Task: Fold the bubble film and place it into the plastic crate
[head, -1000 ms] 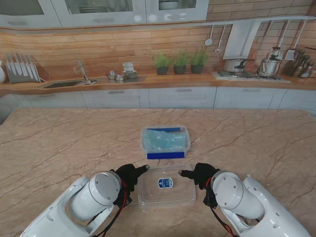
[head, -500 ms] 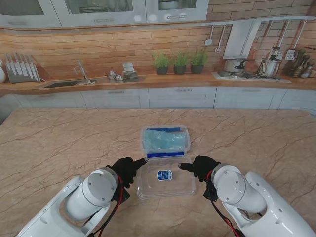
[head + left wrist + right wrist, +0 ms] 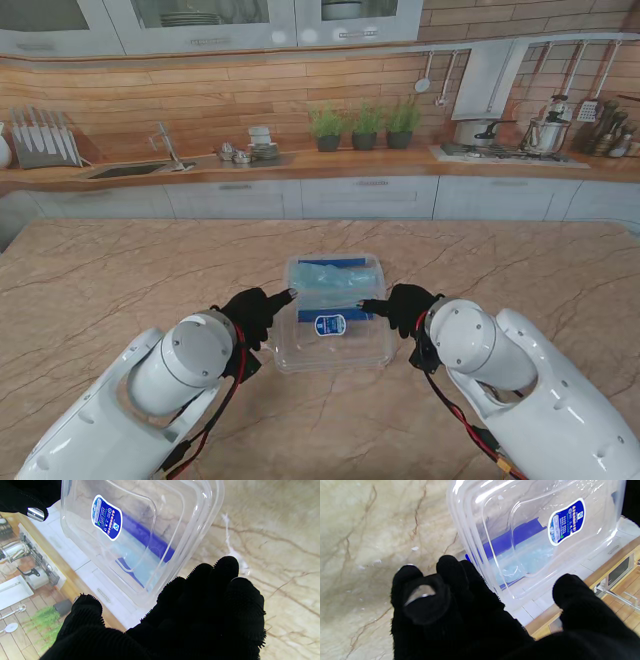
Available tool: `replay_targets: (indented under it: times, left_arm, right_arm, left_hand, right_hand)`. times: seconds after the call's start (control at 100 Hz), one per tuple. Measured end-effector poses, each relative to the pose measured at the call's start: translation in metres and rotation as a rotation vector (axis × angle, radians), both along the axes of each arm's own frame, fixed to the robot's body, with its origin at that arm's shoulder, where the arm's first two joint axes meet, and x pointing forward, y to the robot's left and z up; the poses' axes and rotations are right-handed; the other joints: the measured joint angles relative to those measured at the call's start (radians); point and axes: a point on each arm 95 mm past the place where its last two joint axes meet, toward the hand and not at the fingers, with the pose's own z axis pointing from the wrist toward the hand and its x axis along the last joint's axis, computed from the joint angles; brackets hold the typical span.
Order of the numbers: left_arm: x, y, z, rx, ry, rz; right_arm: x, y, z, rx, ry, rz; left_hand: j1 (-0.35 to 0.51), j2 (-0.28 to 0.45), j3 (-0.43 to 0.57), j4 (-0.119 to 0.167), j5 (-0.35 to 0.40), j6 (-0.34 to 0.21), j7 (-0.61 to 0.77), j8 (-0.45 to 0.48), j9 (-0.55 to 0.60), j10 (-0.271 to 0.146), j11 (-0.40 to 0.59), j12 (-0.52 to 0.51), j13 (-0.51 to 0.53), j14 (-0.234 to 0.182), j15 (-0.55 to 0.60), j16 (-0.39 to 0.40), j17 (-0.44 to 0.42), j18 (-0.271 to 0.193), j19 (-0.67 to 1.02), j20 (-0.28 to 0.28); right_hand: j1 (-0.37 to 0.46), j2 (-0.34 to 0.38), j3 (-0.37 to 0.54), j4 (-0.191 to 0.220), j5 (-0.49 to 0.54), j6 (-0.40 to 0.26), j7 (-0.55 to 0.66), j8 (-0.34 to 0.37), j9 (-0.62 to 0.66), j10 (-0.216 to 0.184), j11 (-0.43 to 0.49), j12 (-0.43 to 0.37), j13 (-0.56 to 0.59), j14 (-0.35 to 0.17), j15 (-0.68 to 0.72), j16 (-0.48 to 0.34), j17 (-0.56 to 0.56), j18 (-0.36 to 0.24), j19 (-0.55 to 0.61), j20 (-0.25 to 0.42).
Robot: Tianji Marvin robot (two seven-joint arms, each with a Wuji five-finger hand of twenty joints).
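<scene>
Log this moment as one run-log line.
phase: lidding | left hand + right hand: holding clear plastic lid with blue sticker | lid: over clear blue-clipped plastic crate | light blue bubble film: inside crate

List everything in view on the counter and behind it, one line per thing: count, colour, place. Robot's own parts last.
Plastic crate: one, clear with blue clips, centre of the table, partly hidden behind the lid.
Bubble film: one, pale blue, inside the crate.
Lid: one, clear with a blue label, held between both hands, overlapping the crate's near side.
Table: one, beige marble with brown veins.
Potted plants: three, green, on the back counter.
Knife rack: one, silver, far left of the back counter.
Pots: two, steel, on the hob at right.
Left hand: one, black glove, on the lid's left edge.
Right hand: one, black glove, on the lid's right edge.
</scene>
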Motion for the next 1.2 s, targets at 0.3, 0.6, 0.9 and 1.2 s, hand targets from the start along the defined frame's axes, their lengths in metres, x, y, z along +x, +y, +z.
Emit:
replay_targets:
  times: [0.3,0.6,0.9,1.2]
  left_arm:
    - [0.031,0.002,0.016,-0.011,-0.003,0.017]
    - [0.066,0.002,0.027,-0.022,0.023,0.015]
    - [0.104,0.000,0.025,-0.026,0.062,0.031]
    - [0.129,-0.003,0.019,-0.026,0.092,0.033]
  right_arm:
    - [0.035,0.002,0.018,0.007,0.009,-0.002]
    - [0.072,0.000,0.034,-0.001,0.023,-0.012]
    - [0.107,-0.002,0.031,-0.004,0.070,-0.029]
    - [0.122,-0.003,0.023,-0.020,0.097,-0.039]
  left_hand:
    - [0.000,0.000,0.000,0.000,0.000,0.004,-0.013,0.000,0.000,0.004,-0.009,0.000,0.000,0.003,-0.002,-0.001,0.000,0.003,0.000,0.000]
    - [0.000,0.000,0.000,0.000,0.000,0.004,-0.014,0.000,-0.001,0.004,-0.010,0.000,-0.001,0.003,-0.002,-0.001,0.000,0.003,0.000,0.000]
    - [0.002,0.000,0.000,0.000,0.000,0.004,-0.014,0.000,-0.001,0.004,-0.010,0.000,-0.001,0.003,-0.002,-0.001,0.000,0.003,-0.001,0.000]
    - [0.002,0.000,0.000,0.000,0.000,0.004,-0.014,0.000,-0.001,0.004,-0.010,0.000,-0.001,0.003,-0.002,-0.001,-0.001,0.004,-0.001,0.001]
  right_hand:
    - [0.000,0.000,0.000,0.000,0.000,0.004,0.000,0.000,0.000,0.004,-0.001,0.000,0.000,0.005,0.000,0.000,0.000,0.006,0.000,0.000]
    - [0.000,0.000,0.000,0.000,0.000,0.005,0.000,0.000,0.000,0.005,-0.001,0.000,0.000,0.006,0.000,0.000,0.000,0.008,0.000,0.000]
    - [0.000,0.000,0.000,0.000,0.000,0.005,0.000,0.000,0.000,0.005,-0.001,0.000,0.000,0.006,0.000,0.000,0.000,0.008,0.000,0.000]
    - [0.000,0.000,0.000,0.000,0.000,0.004,0.000,0.010,0.000,0.005,-0.001,0.000,0.000,0.006,0.000,0.000,0.000,0.008,0.000,0.000]
